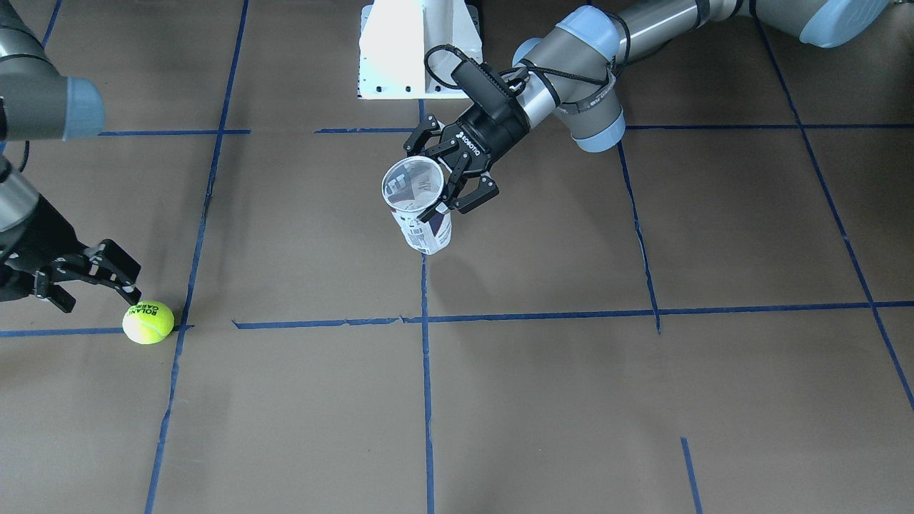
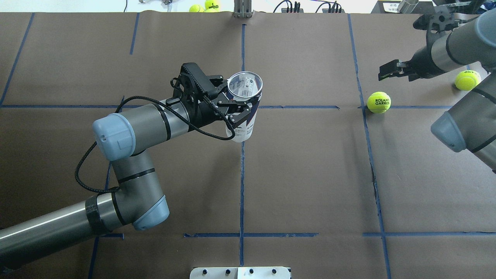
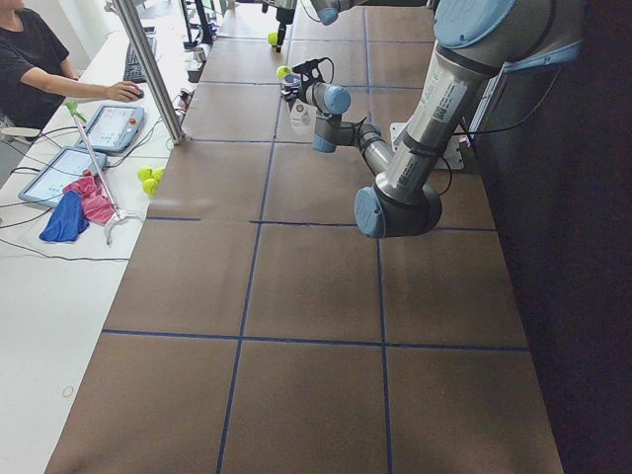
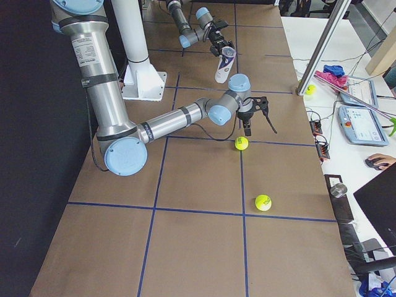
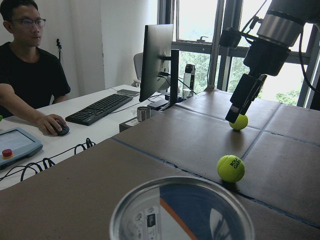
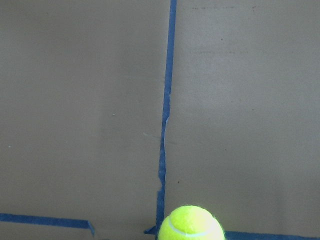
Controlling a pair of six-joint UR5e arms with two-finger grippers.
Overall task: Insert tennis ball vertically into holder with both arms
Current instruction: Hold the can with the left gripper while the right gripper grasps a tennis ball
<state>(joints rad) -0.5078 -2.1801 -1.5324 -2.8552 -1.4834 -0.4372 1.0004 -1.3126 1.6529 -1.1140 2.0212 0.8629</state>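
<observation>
My left gripper (image 1: 430,180) (image 2: 232,101) is shut on the holder (image 1: 421,214) (image 2: 243,116), a clear can with a white and navy label. It holds the can upright near the table's middle, open mouth up; the rim (image 5: 182,212) shows in the left wrist view. The tennis ball (image 1: 148,322) (image 2: 378,102) (image 5: 231,168) (image 4: 241,143) lies on the table by a blue tape crossing. My right gripper (image 1: 100,294) (image 2: 385,73) (image 5: 245,97) is open and empty, just above and beside that ball, apart from it. The ball's top shows in the right wrist view (image 6: 191,226).
A second tennis ball (image 2: 467,80) (image 4: 263,202) lies further out on the right side. More balls (image 2: 205,6) sit past the far edge. The white pedestal base (image 1: 418,50) stands at the robot's side. An operator (image 5: 27,75) sits at a desk beyond the table.
</observation>
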